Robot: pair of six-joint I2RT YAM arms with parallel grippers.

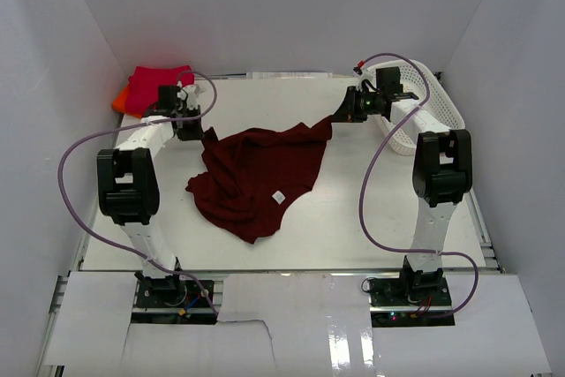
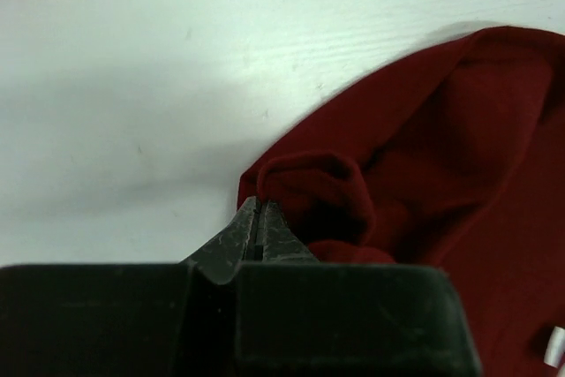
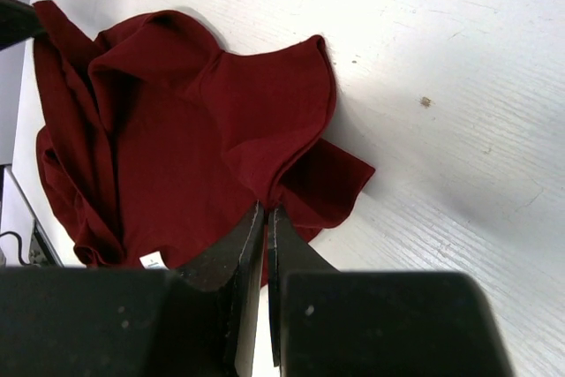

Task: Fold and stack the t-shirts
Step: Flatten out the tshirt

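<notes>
The dark maroon t-shirt [image 1: 260, 174] lies crumpled across the middle of the table, its small white neck label [image 1: 277, 197] facing up. My left gripper [image 1: 208, 136] is shut on the shirt's far left corner [image 2: 300, 184]. At the far right corner [image 3: 305, 165], my right gripper [image 1: 335, 118] is shut on a pinch of the same cloth. The fabric between the two grippers hangs slack. A bright crimson-red t-shirt [image 1: 154, 86] lies folded at the back left, with an orange t-shirt [image 1: 119, 100] showing under its left edge.
A white plastic mesh basket [image 1: 422, 103] stands at the back right, behind the right arm. White walls close in the table on the left, back and right. The table's near edge [image 1: 282, 269] runs just ahead of the arm bases.
</notes>
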